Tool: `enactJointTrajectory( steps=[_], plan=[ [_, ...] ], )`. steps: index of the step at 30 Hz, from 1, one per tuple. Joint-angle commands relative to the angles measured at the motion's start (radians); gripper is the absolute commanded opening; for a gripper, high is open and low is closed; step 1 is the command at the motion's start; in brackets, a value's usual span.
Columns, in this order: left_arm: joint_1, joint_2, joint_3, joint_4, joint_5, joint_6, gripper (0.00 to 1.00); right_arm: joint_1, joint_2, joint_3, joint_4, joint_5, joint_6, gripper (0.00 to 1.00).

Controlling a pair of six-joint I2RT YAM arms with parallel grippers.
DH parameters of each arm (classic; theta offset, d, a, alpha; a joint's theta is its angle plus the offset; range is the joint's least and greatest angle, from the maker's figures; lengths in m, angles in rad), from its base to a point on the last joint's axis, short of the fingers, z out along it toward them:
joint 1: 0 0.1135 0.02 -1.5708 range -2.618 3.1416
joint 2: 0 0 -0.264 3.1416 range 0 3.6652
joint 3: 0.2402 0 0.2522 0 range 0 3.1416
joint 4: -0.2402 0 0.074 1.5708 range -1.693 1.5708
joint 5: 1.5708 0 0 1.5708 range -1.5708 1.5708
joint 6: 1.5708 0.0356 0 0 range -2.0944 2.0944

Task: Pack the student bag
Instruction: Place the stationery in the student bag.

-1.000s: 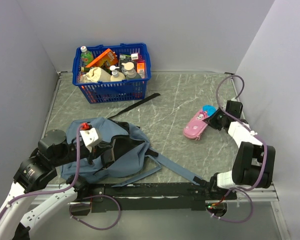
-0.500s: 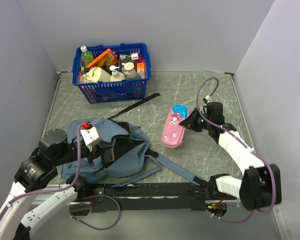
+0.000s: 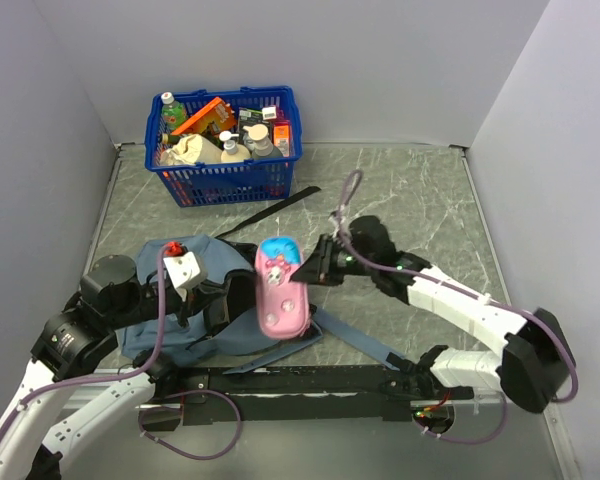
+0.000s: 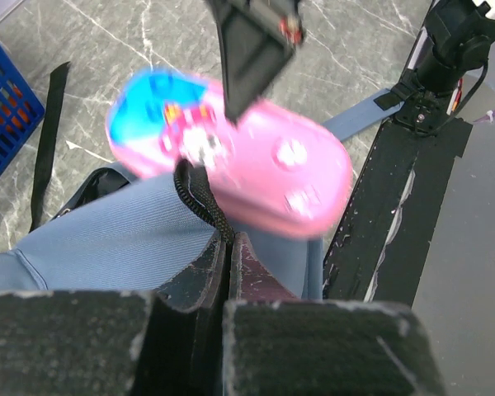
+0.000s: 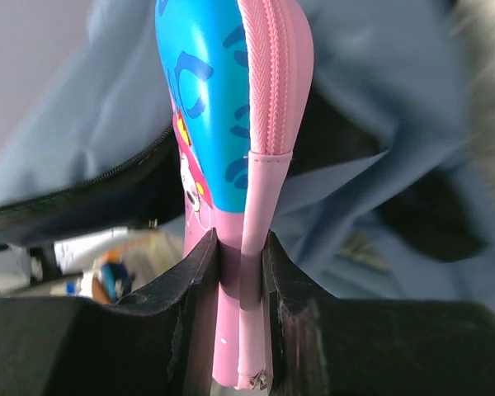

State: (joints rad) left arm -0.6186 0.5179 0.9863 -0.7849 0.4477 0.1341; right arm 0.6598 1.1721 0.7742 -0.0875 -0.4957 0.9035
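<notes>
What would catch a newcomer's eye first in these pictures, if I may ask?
The bright pink and blue pencil case stands out, pinched by the right gripper over the right side of the grey-blue bag at the near left. The left gripper is shut on the bag's edge. At the far left sits a blue basket, filled to the brim.

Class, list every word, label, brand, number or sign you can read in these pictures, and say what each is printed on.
No text can be read anywhere in these views.
On the bottles and packets in the blue basket: labels too small to read.
On the pink pencil case: cartoon print only, blurred, no legible words.
On the student bag: no lettering visible.
</notes>
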Motion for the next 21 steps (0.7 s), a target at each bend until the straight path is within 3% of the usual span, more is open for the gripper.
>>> enactJointTrajectory(
  steps=[1, 11, 17, 21],
  plan=[
    [0.0, -0.001, 0.071, 0.131, 0.066, -0.014, 0.01, 0.09, 0.055, 0.047, 0.083, 0.022, 0.121, 0.0],
    [0.0, -0.018, 0.072, 0.124, 0.066, -0.01, 0.01, 0.236, 0.173, -0.018, 0.242, 0.005, 0.274, 0.0],
    [0.0, -0.016, 0.087, 0.125, 0.068, -0.019, 0.01, 0.236, 0.311, 0.085, 0.155, 0.02, 0.264, 0.0],
    [0.0, -0.024, 0.097, 0.116, 0.069, -0.013, 0.01, 0.254, 0.279, -0.022, 0.172, 0.095, 0.298, 0.0]
  ],
)
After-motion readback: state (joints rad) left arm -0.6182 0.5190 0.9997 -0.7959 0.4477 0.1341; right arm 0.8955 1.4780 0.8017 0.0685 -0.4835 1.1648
